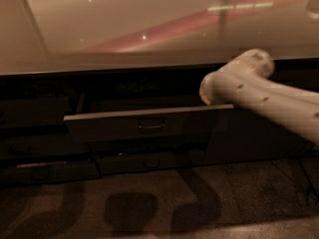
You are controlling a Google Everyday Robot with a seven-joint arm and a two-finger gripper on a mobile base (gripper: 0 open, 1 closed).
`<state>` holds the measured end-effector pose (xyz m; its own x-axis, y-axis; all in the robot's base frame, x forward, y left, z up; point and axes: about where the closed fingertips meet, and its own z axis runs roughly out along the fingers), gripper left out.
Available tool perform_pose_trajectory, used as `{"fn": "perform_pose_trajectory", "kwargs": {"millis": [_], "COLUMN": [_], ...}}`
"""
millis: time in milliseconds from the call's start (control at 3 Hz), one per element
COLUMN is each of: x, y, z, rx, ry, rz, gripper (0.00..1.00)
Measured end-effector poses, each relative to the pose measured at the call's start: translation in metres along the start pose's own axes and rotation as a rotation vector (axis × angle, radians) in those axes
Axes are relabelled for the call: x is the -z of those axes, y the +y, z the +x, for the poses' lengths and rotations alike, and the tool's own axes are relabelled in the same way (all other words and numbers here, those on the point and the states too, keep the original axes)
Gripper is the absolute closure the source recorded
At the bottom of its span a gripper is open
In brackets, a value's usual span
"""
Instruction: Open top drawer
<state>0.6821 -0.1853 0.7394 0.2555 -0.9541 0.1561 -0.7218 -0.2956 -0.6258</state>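
The top drawer (149, 126) is a wide dark grey flat front with a small central pull handle (151, 125). It stands pulled out from under the counter, with a dark gap behind its top edge. My white arm (259, 98) reaches in from the right. Its rounded end (212, 89) sits just above the drawer's right top corner. The gripper lies at that end of the arm, hidden against the dark recess under the counter.
A glossy pale countertop (149, 29) overhangs the drawers. Narrower drawer fronts (149, 162) sit below and to the left (35, 113). A dark cabinet panel (249, 143) stands at the right. Speckled floor (149, 208) lies in front, with the arm's shadows on it.
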Motion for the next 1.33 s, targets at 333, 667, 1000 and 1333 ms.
{"fn": "perform_pose_trajectory", "kwargs": {"millis": [333,667,1000,1333], "x": [0.053,0.078,0.078,0.056], "y": [-0.038,-0.041,-0.041,-0.029], "z": [-0.003,-0.008,-0.008,-0.009], "rx": [-0.064,-0.079,-0.079,-0.053], "ry": [-0.137,-0.199,-0.199,-0.151], "rz": [0.144,0.181,0.181,0.155], "gripper": [1.00,1.00,1.00,1.00]}}
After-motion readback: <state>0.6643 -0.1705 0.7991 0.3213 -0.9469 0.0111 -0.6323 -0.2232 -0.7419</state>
